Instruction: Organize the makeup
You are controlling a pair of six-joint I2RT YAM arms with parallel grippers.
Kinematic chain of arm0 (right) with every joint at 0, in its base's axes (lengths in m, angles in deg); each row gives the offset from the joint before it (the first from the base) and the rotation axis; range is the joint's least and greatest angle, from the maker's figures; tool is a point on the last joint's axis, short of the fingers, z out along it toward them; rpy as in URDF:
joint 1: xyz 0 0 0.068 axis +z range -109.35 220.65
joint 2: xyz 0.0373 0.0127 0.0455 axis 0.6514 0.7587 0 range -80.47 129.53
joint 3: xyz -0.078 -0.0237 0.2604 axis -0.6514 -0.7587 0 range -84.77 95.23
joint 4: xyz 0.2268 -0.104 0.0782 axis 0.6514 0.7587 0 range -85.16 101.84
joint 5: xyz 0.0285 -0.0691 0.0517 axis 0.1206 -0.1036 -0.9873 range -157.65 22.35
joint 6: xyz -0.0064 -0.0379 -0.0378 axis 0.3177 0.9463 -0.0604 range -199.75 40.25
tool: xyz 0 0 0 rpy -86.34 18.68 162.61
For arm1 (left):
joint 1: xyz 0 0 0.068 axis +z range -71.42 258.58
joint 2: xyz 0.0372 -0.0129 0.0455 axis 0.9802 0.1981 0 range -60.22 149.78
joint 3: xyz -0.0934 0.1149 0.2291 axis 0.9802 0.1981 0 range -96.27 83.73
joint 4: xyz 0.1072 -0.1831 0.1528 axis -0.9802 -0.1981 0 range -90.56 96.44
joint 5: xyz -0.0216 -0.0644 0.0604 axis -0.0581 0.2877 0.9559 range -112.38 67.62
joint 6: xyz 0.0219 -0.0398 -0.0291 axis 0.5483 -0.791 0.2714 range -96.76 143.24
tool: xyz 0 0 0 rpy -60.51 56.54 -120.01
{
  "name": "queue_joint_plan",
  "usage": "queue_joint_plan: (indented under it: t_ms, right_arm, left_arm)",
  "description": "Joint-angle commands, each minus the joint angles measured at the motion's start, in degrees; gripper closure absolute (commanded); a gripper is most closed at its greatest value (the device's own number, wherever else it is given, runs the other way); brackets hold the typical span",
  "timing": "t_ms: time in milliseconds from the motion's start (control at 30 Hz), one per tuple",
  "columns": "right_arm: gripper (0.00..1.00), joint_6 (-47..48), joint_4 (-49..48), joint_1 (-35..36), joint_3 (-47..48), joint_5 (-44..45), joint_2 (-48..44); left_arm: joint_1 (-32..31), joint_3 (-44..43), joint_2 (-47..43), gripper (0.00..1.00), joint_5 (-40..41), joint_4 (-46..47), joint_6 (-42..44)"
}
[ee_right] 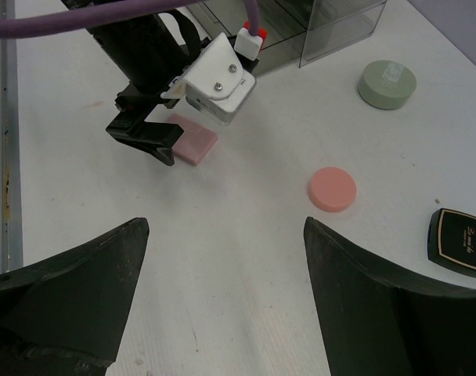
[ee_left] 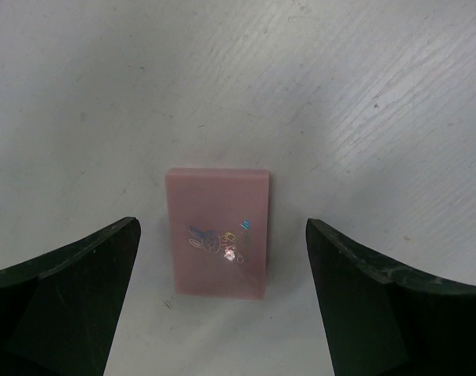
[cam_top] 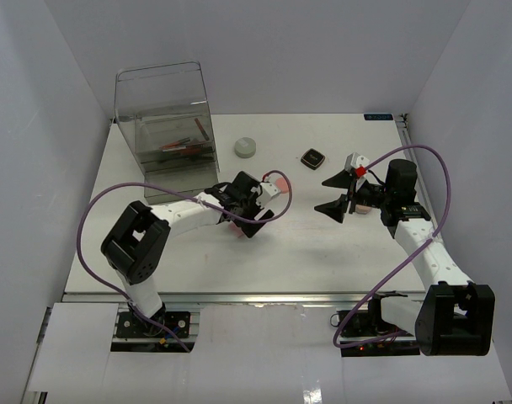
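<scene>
From above, my left jaws are covering most of the pink square compact; only a sliver is showing beneath them. My left wrist is also hiding the near side of the pink disc just beyond them. Behind my right jaws a pale pinkish thing is peeking out, too covered to name. Inside the clear drawer box, well beyond my left jaws, red and black sticks are blurring together, too small to count. In my right wrist view the edge is cutting off the black square compact to the right of my right jaws, its lettering too small to read.
</scene>
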Motion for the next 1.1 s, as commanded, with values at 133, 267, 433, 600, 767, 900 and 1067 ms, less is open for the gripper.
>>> queue_joint_plan:
  t_ms: [133, 267, 433, 600, 767, 900, 1067]
  right_arm:
    - [0.13, 0.0, -1.1, -0.39, 2.06, -1.36, -0.17]
    - [0.13, -0.09, -1.26, -0.5, 1.97, -1.4, -0.17]
    - [0.13, -0.18, -1.35, -0.54, 1.88, -1.45, -0.29]
    - [0.13, -0.27, -1.4, -0.52, 1.88, -1.55, -0.43]
    - [0.13, -0.35, -1.6, -0.63, 1.79, -1.66, -0.61]
    - [0.13, -0.4, -1.7, -0.68, 1.75, -1.84, -0.66]
    - [0.13, -0.53, -1.83, -0.77, 1.7, -1.97, -0.87]
  left_arm:
    - [-0.38, -2.42, 1.83, 0.02, 1.51, -2.13, 1.0]
    - [-0.34, -2.84, 2.92, 0.03, 1.67, -2.46, 0.82]
    - [-0.38, -2.97, 3.95, 0.05, 1.48, -3.02, 0.47]
    - [-0.36, -2.89, 4.51, 0.1, 0.1, -4.15, 0.03]
    - [-0.25, -3.28, 5.32, 0.15, -0.88, -5.52, -1.09]
    - [0.02, -3.33, 6.22, 0.17, -0.88, -6.16, -1.86]
    - [0.41, -3.55, 6.31, 0.2, -0.88, -6.41, -2.61]
